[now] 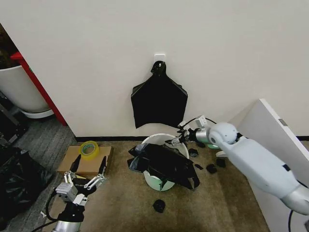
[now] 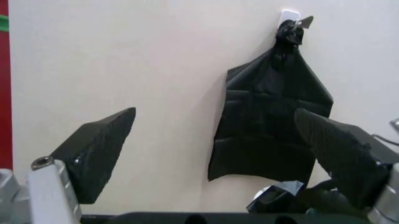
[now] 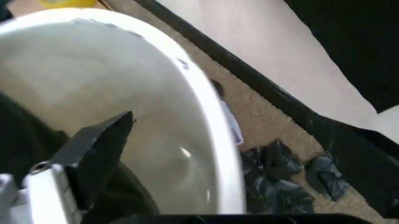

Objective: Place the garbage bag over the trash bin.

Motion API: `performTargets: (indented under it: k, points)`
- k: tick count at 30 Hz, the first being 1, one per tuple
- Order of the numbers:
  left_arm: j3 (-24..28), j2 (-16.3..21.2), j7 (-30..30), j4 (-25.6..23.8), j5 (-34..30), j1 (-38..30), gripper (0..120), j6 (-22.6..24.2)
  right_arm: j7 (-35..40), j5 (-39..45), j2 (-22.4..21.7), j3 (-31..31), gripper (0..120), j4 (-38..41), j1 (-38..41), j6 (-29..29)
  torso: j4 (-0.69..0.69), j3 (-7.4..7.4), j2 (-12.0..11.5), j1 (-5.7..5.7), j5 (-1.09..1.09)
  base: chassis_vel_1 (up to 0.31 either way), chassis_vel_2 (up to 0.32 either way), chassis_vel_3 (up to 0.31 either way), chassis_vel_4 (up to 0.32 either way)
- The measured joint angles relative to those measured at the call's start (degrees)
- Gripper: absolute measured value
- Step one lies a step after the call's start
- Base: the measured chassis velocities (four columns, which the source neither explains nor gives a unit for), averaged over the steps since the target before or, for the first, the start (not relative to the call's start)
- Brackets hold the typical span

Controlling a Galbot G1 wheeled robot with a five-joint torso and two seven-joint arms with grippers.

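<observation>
Garbage bag [image 1: 164, 164] drapes the trash bin [image 1: 166, 140]; right gripper [image 1: 175, 140] jaws open, left gripper [image 1: 88, 174] jaws spread, empty.

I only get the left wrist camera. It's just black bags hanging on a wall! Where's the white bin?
Observer: The trash bin stands on the carpet, right below that hanging bundle.
Operator: Is the bag on it?
Observer: Only partly. The garbage bag lies draped across the front of the bin, and the back rim is bare white.
Operator: Where's the other arm?
Observer: The right gripper is at the bin's back rim, on the robot's right side. Your left gripper is open, raised by a cardboard box.
</observation>
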Motion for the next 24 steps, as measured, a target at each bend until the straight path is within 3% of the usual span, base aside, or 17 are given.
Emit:
performTargets:
  k: [4,11,13,18,20,24]
  points:
    - [0.9,0.1,0.0,-0.1,0.1,-0.1,100,0.0,-1.2,-0.8,0.1,-0.8,86,-1.5,0.9,0.5,0.0,0.0,0.0,0.0,-0.01,0.0,0.0,0.0,0.0]
    - [4.0,1.6,-0.3,0.2,2.7,-1.2,100,0.5,-2.5,-2.0,0.6,-3.3,53,-3.0,2.2,1.0,-0.01,-0.01,0.0,0.0,-0.02,0.0,0.0,0.0,0.0]
    - [4.2,1.6,-0.3,0.0,2.9,-1.2,100,0.6,-2.5,-2.3,0.9,-3.3,50,-3.2,2.2,1.0,0.0,-0.01,0.0,0.0,-0.02,0.0,0.0,0.0,0.0]
    - [3.3,2.0,-0.3,-0.5,2.7,0.0,100,0.3,-1.7,-2.0,1.4,-3.4,28,-3.1,1.9,1.6,0.01,-0.01,0.0,0.0,-0.01,0.0,0.0,0.0,0.0]
    - [3.2,2.1,-0.3,-0.5,2.6,0.1,100,0.2,-1.6,-2.0,1.4,-3.4,27,-3.0,1.8,1.6,0.0,-0.01,0.0,0.0,-0.01,0.0,0.0,0.0,0.0]
    - [3.0,2.2,-0.3,-0.4,2.1,0.1,100,0.1,-1.1,-1.8,1.4,-3.6,8,-3.2,1.4,2.1,-0.01,-0.01,0.0,-0.01,-0.03,0.0,0.0,0.0,0.0]
